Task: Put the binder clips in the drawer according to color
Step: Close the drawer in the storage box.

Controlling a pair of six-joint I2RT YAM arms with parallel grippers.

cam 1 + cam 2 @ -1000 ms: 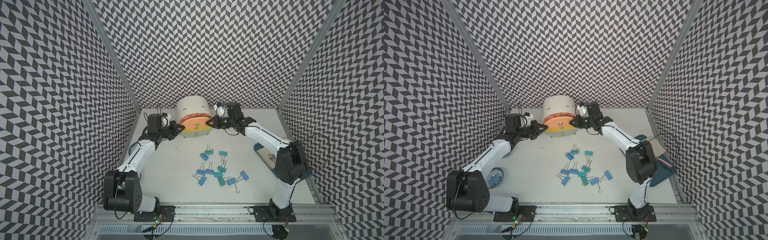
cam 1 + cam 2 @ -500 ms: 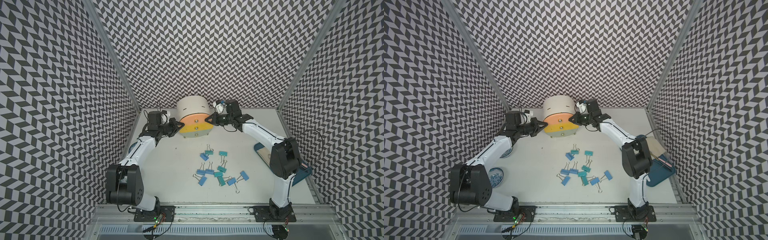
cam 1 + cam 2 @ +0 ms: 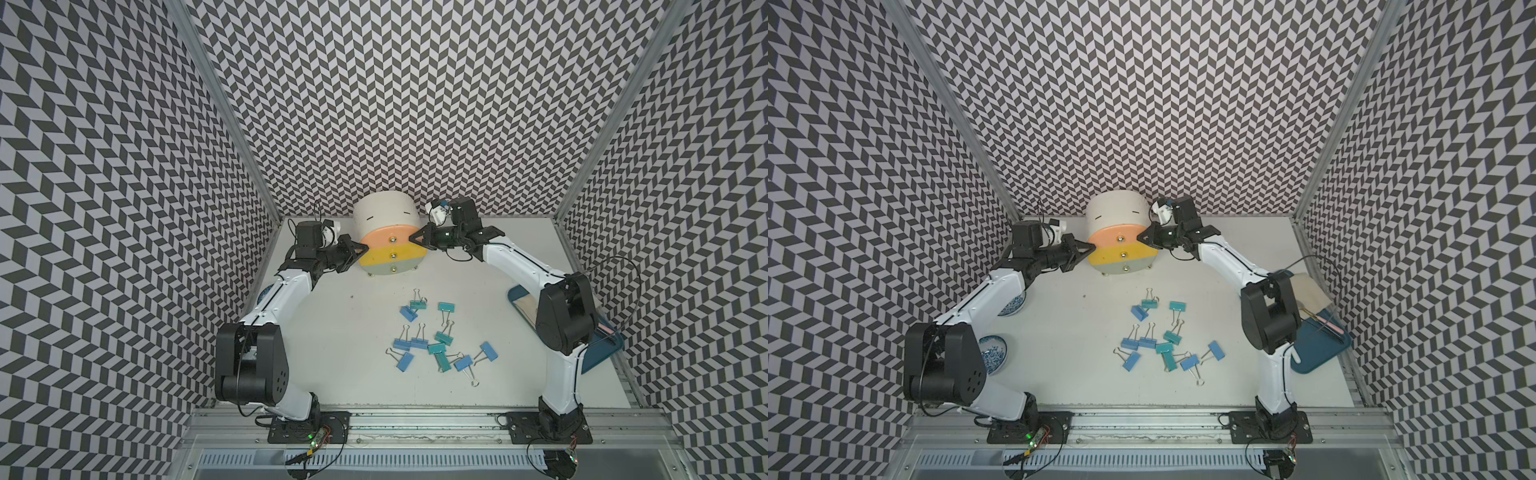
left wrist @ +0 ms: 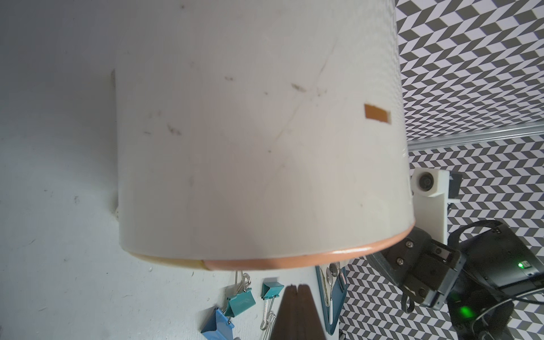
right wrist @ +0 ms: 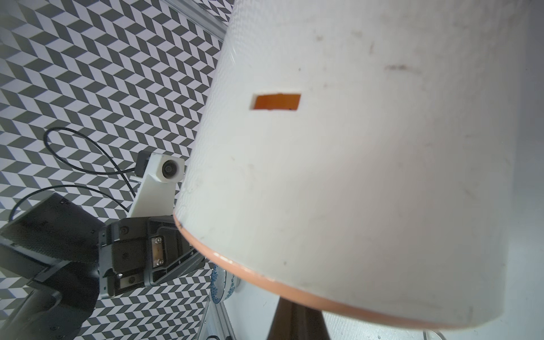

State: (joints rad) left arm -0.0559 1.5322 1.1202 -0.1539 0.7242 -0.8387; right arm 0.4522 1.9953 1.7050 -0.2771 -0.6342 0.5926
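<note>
The left gripper (image 3: pixel 360 248) has its jaws pressed together on nothing, and its tips appear to touch the left edge of the drawer (image 3: pixel 386 214) about where the peach front meets the yellow. The cabinet stands at the back middle of the table with all three fronts looking shut. On its far side the right gripper (image 3: pixel 417 240) mirrors this, closed and empty, with its tips against the peach front's edge. The binder clips (image 3: pixel 432 345), blue and teal, lie scattered in front of the cabinet. If one arm pushes harder, the light cabinet could skid, twist or tip, or a tip could slide off the rounded wall; tangled wire handles might later drag along a wrong-coloured neighbour
</note>
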